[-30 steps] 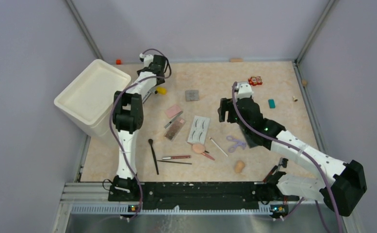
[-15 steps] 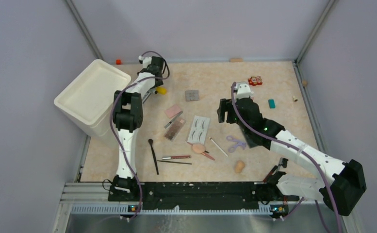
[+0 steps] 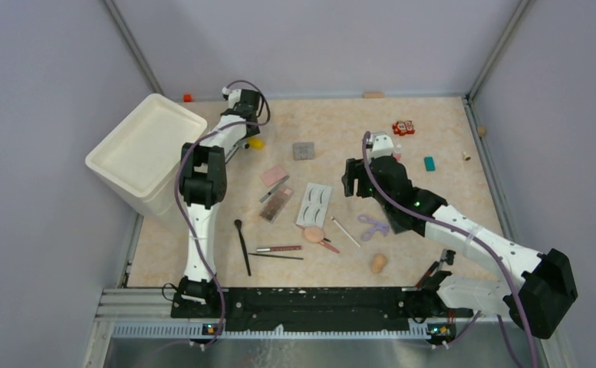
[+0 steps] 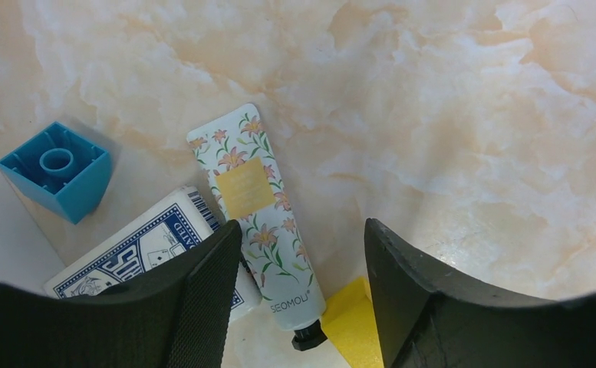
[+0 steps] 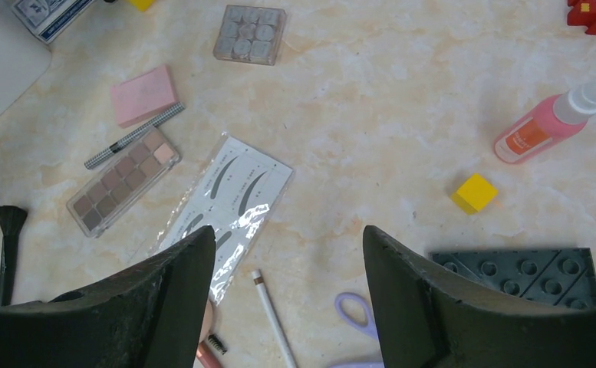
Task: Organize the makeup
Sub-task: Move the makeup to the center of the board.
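The makeup lies scattered mid-table: pink compact [image 3: 274, 175], brown palette [image 3: 277, 203], eyelash card [image 3: 314, 202], puff [image 3: 314, 233], peach sponge [image 3: 378, 263], black brush [image 3: 242, 245], pencils [image 3: 279, 248] and purple curler [image 3: 373, 225]. My left gripper [image 4: 303, 224] is at the back left, open. The capped end of a floral cream tube [image 4: 256, 199] lies between its fingers, and neither pad grips it. My right gripper [image 5: 288, 230] hovers open above a white pencil [image 5: 273, 318], with the eyelash card [image 5: 229, 199] to its left and the curler [image 5: 356, 314] to its right.
A white bin [image 3: 145, 149] stands at the left edge. Beside the tube lie a blue block [image 4: 55, 170], a card box [image 4: 137, 253] and a yellow block [image 4: 353, 322]. A pink spray bottle [image 5: 551, 123], another yellow block [image 5: 475, 192] and a grey studded plate [image 5: 521, 272] lie near the right arm.
The left wrist has lowered slightly. The right arm has shifted a little to the left. The makeup has not moved.
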`<state>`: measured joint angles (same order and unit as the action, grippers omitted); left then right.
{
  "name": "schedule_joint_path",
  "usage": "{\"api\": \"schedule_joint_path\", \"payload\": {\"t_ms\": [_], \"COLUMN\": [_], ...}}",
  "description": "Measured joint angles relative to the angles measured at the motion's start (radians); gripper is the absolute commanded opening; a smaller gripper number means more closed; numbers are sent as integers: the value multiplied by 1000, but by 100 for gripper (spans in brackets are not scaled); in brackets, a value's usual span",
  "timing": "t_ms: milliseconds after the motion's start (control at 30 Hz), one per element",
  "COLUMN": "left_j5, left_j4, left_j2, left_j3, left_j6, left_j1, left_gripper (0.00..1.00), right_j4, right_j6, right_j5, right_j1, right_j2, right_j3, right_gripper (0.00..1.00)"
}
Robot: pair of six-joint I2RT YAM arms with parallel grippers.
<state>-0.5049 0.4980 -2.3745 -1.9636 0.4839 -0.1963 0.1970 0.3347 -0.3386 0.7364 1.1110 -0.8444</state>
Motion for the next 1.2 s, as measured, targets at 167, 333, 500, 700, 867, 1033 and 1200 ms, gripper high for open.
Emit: {"api": "schedule_joint_path", "payload": {"t_ms": [167,333,500,700,867,1033,1200], "left_j5": [-7,-7,-8,14,38,89,136], "left_j4": [-1,-1,-1,-2,-43,-107,-197], "left_j2": [0,0,-4,-6,-4,17,69], "left_j3": [6,10,10,14,37,88,195], "left_j6": [0,1,1,5,13,5,-28], "left_j1": [-1,-1,-4,-35,-103,-166,-229], "left_gripper": [52,49,47,44,40,39,38], "right_j4": [2,3,6,9,14,17,28], "right_j6": [4,8,8,8,8,8,11], "right_j5": [5,5,5,5,4,3,0], "right_j1": [0,0,0,0,0,0,0], "right_j2": [4,4,3,2,-8,-31,-43], "right_j3": [7,7,7,7,7,7,9], "right_gripper": [67,67,67,66,66,66,66]}}
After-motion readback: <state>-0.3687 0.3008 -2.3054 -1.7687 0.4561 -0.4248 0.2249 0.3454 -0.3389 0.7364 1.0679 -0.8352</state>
